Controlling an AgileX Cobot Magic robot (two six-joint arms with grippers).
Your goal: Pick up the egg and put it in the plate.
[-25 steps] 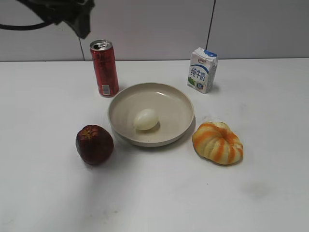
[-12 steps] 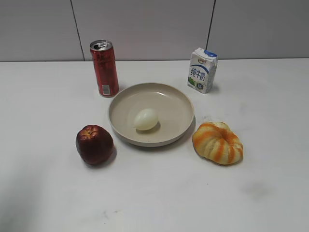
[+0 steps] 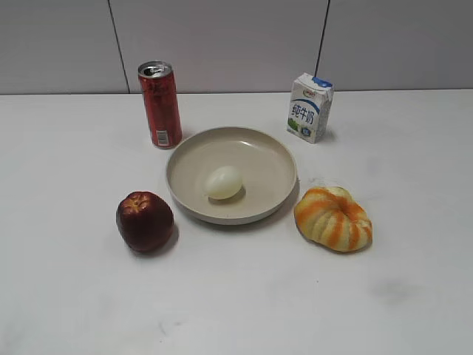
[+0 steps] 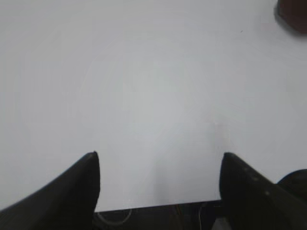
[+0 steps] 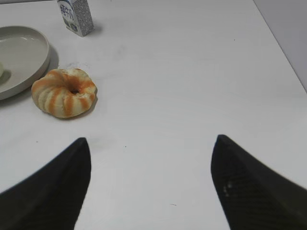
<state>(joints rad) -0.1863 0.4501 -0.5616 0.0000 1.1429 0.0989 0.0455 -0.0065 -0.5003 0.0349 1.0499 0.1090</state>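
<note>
The pale cream egg lies inside the wide beige plate at the middle of the table in the exterior view. The plate's edge also shows at the far left of the right wrist view, with a sliver of the egg. Neither gripper shows in the exterior view. My left gripper is open and empty over bare white table near its front edge. My right gripper is open and empty over bare table, to the right of the plate.
A dark red apple sits left of the plate. A red can stands behind it on the left. A milk carton stands at the back right. An orange-striped pumpkin-shaped bread lies right of the plate.
A dark arm at the top left of the exterior view one second ago has left that view. The egg and plate have not moved.
</note>
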